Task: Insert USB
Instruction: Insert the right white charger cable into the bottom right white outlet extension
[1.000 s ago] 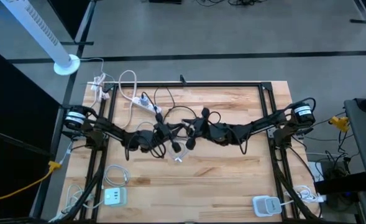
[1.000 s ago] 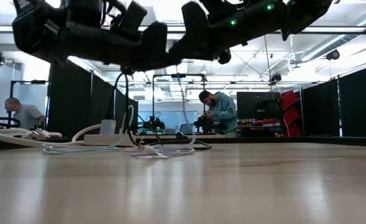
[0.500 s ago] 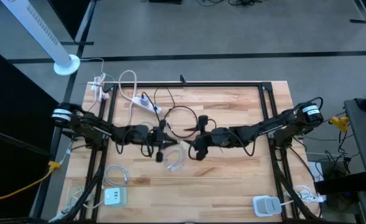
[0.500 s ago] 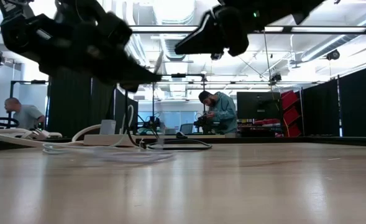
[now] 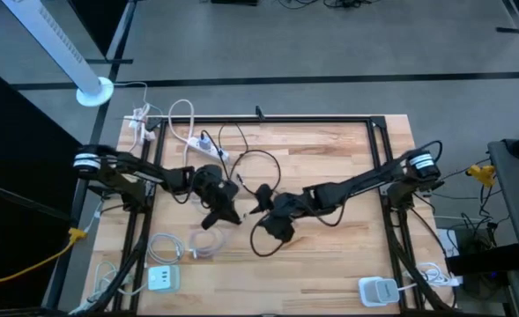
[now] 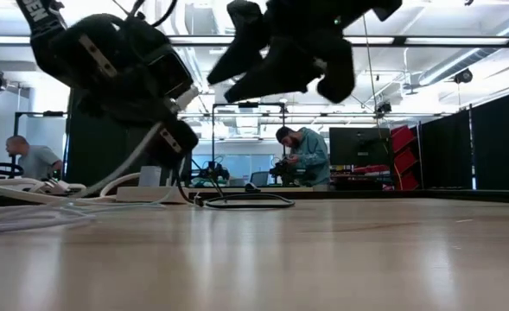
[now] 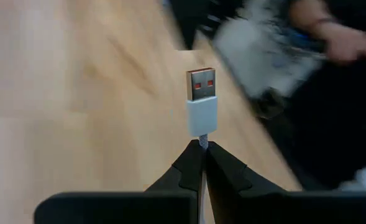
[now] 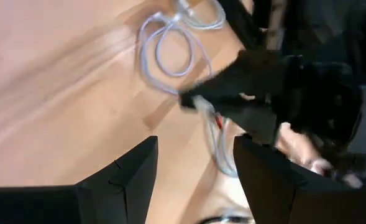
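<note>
Two grippers mid-counter. Left gripper (image 7: 202,155) pinched shut on cable just behind USB plug (image 7: 201,102), plug projecting forward, free for insertion. Right gripper (image 8: 195,165) empty, parted, beside it.

We saw the left gripper (image 5: 226,214) over the table (image 5: 329,264) left of centre, the USB plug (image 7: 201,99) standing out beyond its fingertips. The right gripper (image 5: 263,195) hung just to its right. A power strip (image 5: 208,147) lay behind them; chargers sat at the front-left (image 5: 163,279) and front-right (image 5: 378,290) corners.
</note>
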Controlling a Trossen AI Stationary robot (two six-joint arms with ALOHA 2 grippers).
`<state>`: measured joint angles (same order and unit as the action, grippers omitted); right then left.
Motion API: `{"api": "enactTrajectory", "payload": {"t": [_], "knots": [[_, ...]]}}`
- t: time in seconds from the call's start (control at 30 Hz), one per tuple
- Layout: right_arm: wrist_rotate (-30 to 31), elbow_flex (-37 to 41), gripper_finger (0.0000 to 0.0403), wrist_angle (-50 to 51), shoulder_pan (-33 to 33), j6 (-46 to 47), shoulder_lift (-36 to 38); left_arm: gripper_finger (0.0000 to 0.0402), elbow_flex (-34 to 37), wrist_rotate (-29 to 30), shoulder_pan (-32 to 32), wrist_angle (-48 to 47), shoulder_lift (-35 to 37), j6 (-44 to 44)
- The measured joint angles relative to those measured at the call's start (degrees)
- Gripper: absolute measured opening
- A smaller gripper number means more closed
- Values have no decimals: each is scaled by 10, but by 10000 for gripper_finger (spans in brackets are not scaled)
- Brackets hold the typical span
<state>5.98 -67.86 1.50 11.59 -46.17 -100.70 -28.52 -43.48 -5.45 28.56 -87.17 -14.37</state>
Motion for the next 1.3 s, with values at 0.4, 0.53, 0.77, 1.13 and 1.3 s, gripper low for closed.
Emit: {"api": "enactTrajectory", "payload": {"t": [0.4,0.53,0.77,1.13,1.3], "knots": [[0,-22,193,-13,5,-171,-52,0,-23,-11,0,-5,-39,-42],[-4,-22,176,-33,3,-176,-61,0,-29,-9,0,-4,-40,-41],[-4,-22,103,-34,-4,-166,-62,0,-30,-38,2,-10,-40,-41],[0,-22,11,-36,-4,-120,-60,3,-29,-25,3,-14,-40,-28],[0,-21,3,-35,-4,-102,-60,18,-29,-20,3,-14,-40,-20]]}}
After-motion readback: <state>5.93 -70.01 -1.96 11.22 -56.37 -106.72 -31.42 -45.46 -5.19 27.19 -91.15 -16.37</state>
